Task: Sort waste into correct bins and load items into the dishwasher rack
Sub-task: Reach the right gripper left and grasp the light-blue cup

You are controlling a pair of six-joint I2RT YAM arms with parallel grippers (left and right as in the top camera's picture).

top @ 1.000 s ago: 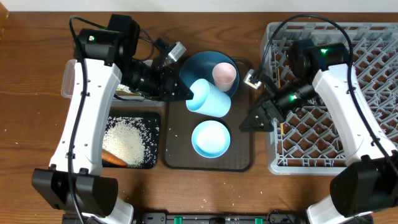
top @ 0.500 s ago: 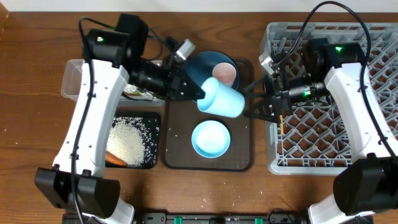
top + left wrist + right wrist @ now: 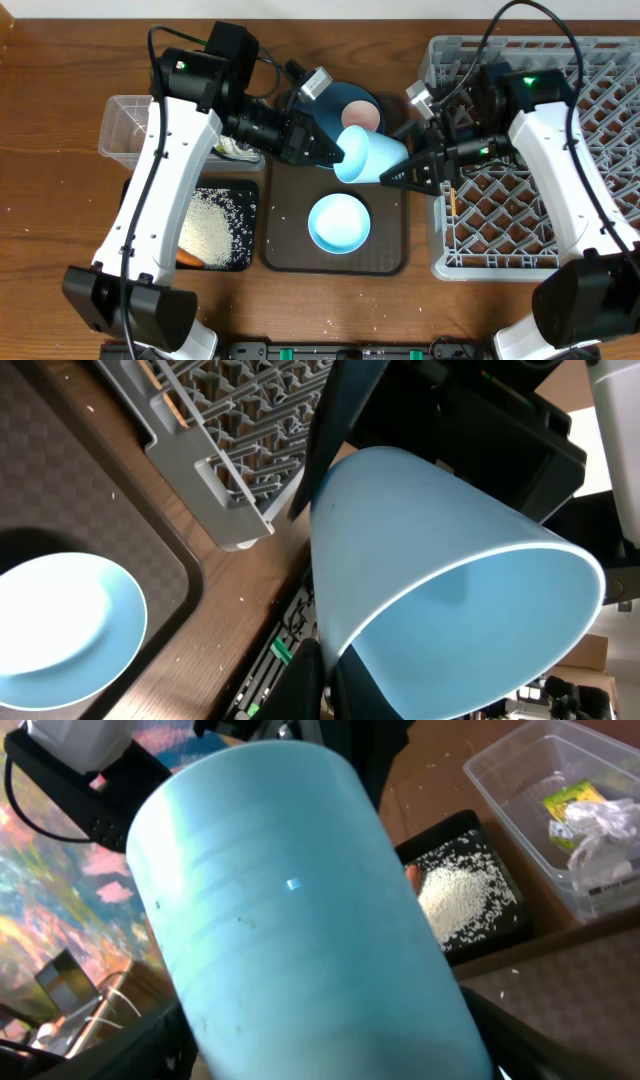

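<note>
left arm [image 3: 150,200] and right arm [image 3: 565,190] white-shelled, black joints, black cables, green lights

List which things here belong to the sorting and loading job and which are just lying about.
Job: light blue cup, pink cup, blue plate, bowl, dishwasher rack, clear tub with tissue and wrapper, black tray with rice and carrot piece.
Lying about: brown serving tray, wooden table.

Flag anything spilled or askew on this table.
Loose rice grains lie scattered outside the black tray, on the brown tray and the table. The light blue cup hangs tipped on its side in the left pincer, above the brown tray.
</note>
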